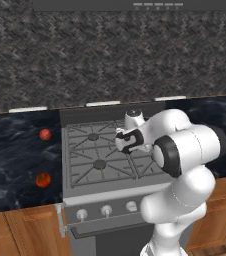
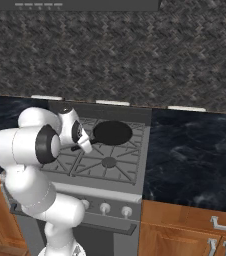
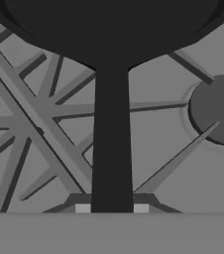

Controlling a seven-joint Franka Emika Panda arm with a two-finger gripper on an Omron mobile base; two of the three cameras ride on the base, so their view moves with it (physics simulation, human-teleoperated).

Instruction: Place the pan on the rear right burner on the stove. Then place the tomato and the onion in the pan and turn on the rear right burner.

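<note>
Gripper [image 3: 112,208] is clamped on the handle of the pan [image 2: 113,133]; in the hand view the handle runs straight up from between the two finger tips [image 3: 83,208] into the black bowl at the top of the frame. Gripping far out on the handle keeps the wrist clear of the bowl and the grates while the pan gets positioned.

In the right base view the pan sits at frame centre, over the rear right burner of the stove [image 2: 135,165], handle pointing lower left toward the white arm. Can't tell if it rests fully on the grate bars or is a hair above them. The front right burner [image 2: 108,162] shows bare just below it; same cap appears at the right edge of the hand view.

Tomato [image 1: 43,180] with its dark stem spot lies on the dark counter [image 1: 15,160] at the left-centre of the left base view, well apart from the stove. Onion [image 1: 45,134], plain and paler, sits above it in frame, nearer the back wall. Both untouched, both out of the pan.

Knobs [image 1: 106,210] line the stove front, lower centre of that view.

Judgement: step one is about done, release comes next, then two fetch trips to the left counter. Risk: letting go while the pan is off-centre could leave it tilted on the grate
</note>
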